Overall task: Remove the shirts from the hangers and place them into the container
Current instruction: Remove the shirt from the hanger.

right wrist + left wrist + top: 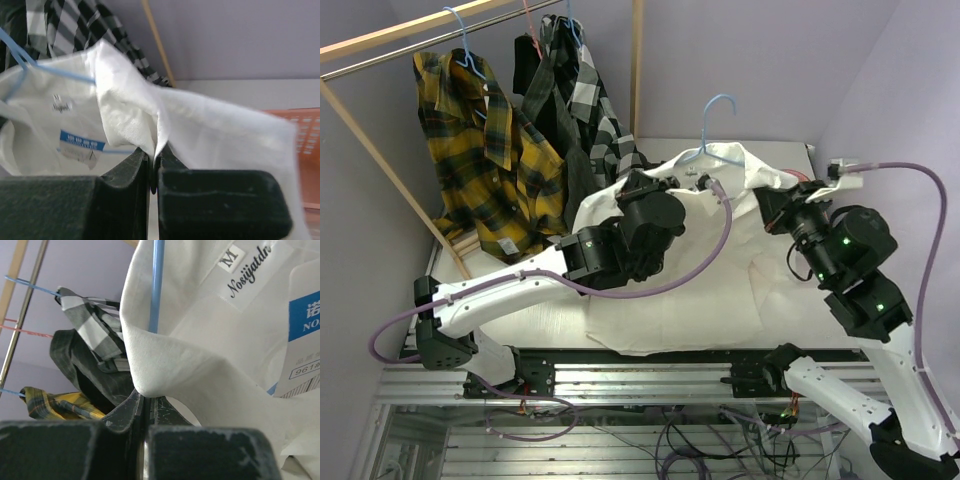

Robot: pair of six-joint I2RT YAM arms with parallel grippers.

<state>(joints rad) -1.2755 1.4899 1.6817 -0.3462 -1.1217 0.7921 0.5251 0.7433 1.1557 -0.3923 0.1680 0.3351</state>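
Observation:
The white shirt [720, 270] hangs on a light blue hanger [715, 125] over the middle of the table, its hem spread on the tabletop. My left gripper [645, 185] is shut on its collar edge [165, 360], beside the hanger wire [156, 285]. At the shirt's right shoulder, my right gripper [767, 205] is shut on a fold of the white cloth [150, 120]. The yellow plaid shirt [490, 160], dark charcoal shirt [532, 70] and checked shirt [588, 100] hang on the rack at back left. The container [307, 145] shows behind the white shirt, mostly hidden.
A metal rod [420, 45] and wooden poles [637, 65] form the rack at the back left; one slanted pole [390, 170] runs down to the table. Purple walls close in the back and sides. The arms' bases sit along the metal frame [650, 380] at the near edge.

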